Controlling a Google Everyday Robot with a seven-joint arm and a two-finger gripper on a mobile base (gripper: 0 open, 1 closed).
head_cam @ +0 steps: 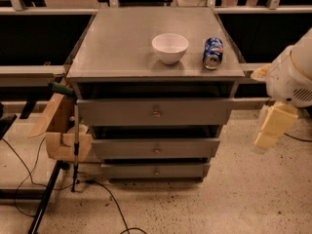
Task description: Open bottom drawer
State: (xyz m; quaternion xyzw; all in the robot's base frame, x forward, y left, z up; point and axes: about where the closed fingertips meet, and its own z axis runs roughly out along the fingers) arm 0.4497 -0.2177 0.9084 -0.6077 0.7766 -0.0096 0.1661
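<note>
The grey cabinet (73, 69) stands on a speckled floor (234, 204), with three drawer fronts stacked one under another. The bottom drawer (190, 170), the narrowest of them, sits lowest and nearest the floor, a small round knob (156, 171) at its middle; it appears pushed in, though the shadow above it makes that hard to judge. On the tabletop (122, 43) are a white bowl (170, 48) and, to its right, a blue can (213, 52) lying on its side. The pale pincer (273, 128) hangs at the right, apart from the cabinet, level with the middle drawer (122, 148); it is wide open.
</note>
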